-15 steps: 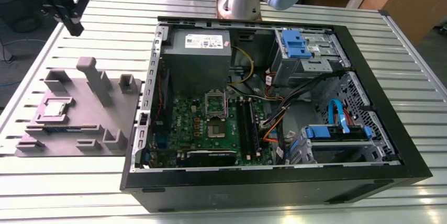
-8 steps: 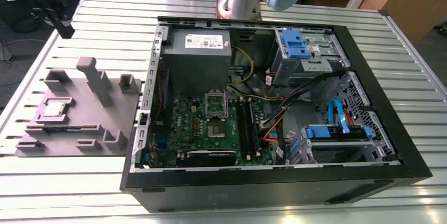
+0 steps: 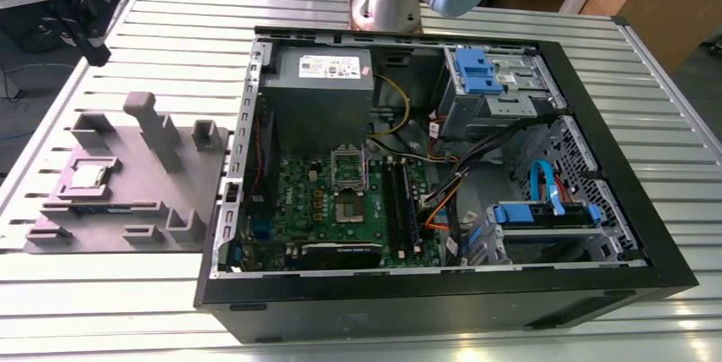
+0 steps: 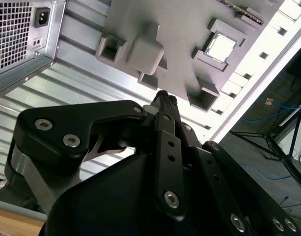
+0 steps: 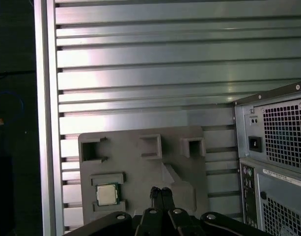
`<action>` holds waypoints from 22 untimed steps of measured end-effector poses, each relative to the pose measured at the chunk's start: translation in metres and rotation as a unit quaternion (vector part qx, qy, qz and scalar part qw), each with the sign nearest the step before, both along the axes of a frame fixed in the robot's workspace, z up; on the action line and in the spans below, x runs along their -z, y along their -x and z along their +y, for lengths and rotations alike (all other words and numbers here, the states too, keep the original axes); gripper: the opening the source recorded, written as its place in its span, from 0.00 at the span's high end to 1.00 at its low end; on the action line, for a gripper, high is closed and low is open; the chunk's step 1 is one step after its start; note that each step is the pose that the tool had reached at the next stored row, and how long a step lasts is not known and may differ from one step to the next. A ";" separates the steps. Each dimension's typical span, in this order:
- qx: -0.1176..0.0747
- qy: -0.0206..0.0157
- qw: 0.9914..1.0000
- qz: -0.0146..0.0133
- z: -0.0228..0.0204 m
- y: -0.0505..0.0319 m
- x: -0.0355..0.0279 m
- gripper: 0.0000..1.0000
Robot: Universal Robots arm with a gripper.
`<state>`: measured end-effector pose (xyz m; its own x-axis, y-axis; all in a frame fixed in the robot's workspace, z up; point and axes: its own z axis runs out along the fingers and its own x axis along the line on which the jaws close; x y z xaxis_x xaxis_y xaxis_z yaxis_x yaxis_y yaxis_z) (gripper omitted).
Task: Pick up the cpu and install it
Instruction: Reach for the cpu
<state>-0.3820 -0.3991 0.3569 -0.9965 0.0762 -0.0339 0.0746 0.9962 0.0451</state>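
Observation:
The cpu [image 3: 90, 177], a small square chip with a pale metal top, lies in a recess of the grey fixture plate [image 3: 169, 201] on the table, at the exterior view's left of the open computer case [image 3: 451, 294]. Both wrist views show the cpu [image 5: 107, 194] [image 4: 221, 47] on that fixture [image 5: 140, 169] [image 4: 189, 24]. My gripper [image 5: 161, 191] [image 4: 165, 97] hangs above the fixture, beside the cpu and well apart from it. Its fingers are shut together with nothing between them. Inside the case, the green motherboard [image 3: 327, 235] shows its socket [image 3: 347, 209].
A grey power-supply box [image 3: 321, 70] [image 5: 283, 132] sits at the case's far end. Blue drive cages [image 3: 479, 70] and loose cables [image 3: 451, 184] take up the case's right side. The fixture carries raised blocks [image 3: 144, 117]. The slatted metal table [image 3: 147, 32] ends at an edge near the fixture.

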 end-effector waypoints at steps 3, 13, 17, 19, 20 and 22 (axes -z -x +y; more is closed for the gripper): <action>0.000 0.000 1.000 0.000 0.0000 0.0044 0.0017 0.89; 0.000 0.000 1.000 0.000 -0.0001 0.0159 0.0061 0.89; 0.000 0.000 1.000 0.000 -0.0001 0.0162 0.0061 0.89; 0.000 0.000 1.000 0.000 -0.0001 0.0162 0.0061 0.89; 0.000 0.000 1.000 0.000 -0.0001 0.0163 0.0061 0.89; 0.000 0.000 1.000 0.000 -0.0001 0.0163 0.0061 0.89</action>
